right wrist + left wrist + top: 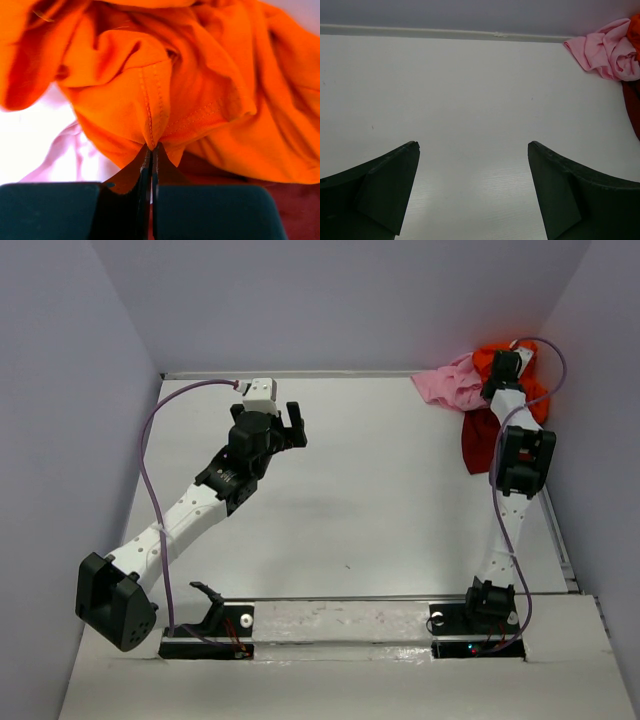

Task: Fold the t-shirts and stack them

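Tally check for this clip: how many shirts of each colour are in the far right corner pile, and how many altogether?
orange shirt: 1
pink shirt: 1
dark red shirt: 1
Total: 3

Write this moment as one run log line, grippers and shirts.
left gripper: open, above table | right gripper: shut on orange shirt | pink shirt, dark red shirt: crumpled, far right corner

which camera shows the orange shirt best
Right wrist: the orange shirt fills the frame, a seam pinched in the right tool. Top view shows it small, partly behind the arm; left wrist catches only an edge sliver.
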